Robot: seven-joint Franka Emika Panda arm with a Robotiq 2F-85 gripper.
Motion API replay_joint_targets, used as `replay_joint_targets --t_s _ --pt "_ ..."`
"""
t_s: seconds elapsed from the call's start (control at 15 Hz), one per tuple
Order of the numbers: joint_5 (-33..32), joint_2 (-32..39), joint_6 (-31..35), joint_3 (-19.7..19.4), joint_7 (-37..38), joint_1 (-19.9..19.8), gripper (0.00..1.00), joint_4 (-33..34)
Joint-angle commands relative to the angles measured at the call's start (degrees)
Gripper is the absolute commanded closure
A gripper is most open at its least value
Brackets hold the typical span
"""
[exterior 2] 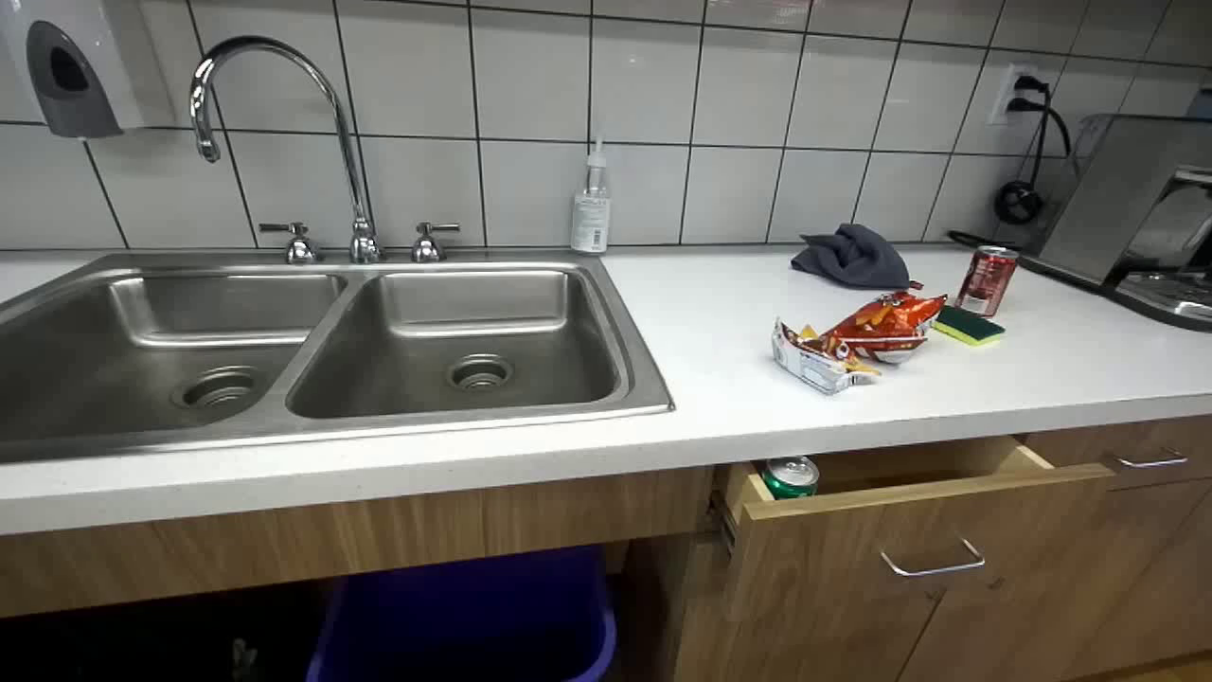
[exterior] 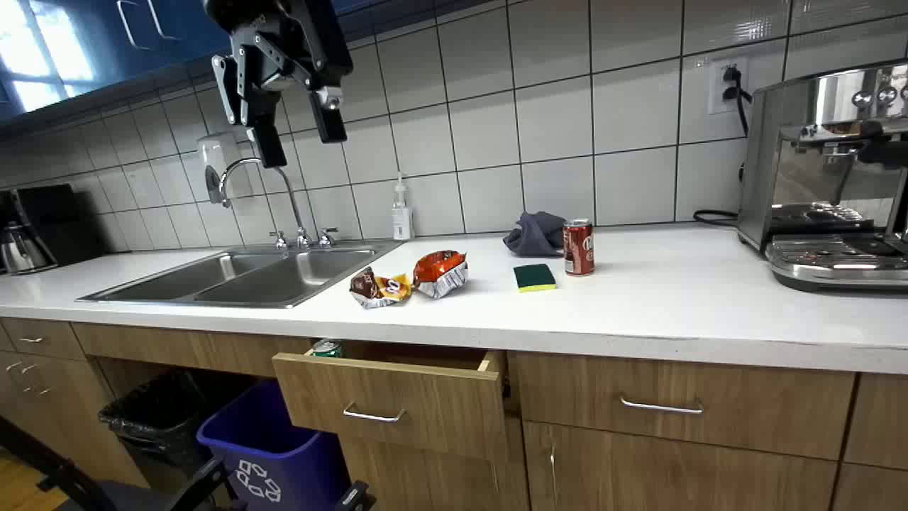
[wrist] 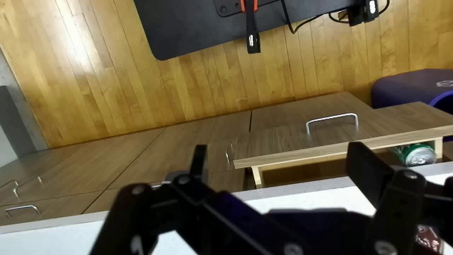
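My gripper (exterior: 301, 144) is open and empty, high above the counter in an exterior view; its spread fingers also show in the wrist view (wrist: 277, 157). It touches nothing. Below it, a drawer (exterior: 390, 397) is pulled open. A green can (exterior 2: 792, 476) stands in the drawer's left end, also in the wrist view (wrist: 419, 156). On the counter lie a brown-yellow wrapper (exterior: 379, 289) and a red-orange chip bag (exterior: 441, 271). A green-yellow sponge (exterior: 535, 277), a dark red can (exterior: 579, 247) and a crumpled grey cloth (exterior: 536, 234) are to their right.
A double steel sink (exterior 2: 644, 379) with a tall faucet (exterior 2: 346, 142) is left of the bags. A clear pump bottle (exterior 2: 592, 210) stands by the wall. An espresso machine (exterior: 837, 177) is at right. A blue recycling bin (exterior: 277, 454) and a black bin (exterior: 167, 411) stand below.
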Motion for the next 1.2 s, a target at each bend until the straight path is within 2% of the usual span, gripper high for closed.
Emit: replay_joint_targets --t_s 0.0,0.93,1.13 --pt "-0.21 0.1 -0.14 -0.3 0.25 0.42 0.0 0.12" --pt "-0.21 0.1 -0.14 -0.3 0.25 0.42 0.0 0.12" --pt "0.76 -0.04 1.39 -0.19 0.08 1.48 0.0 -1.12"
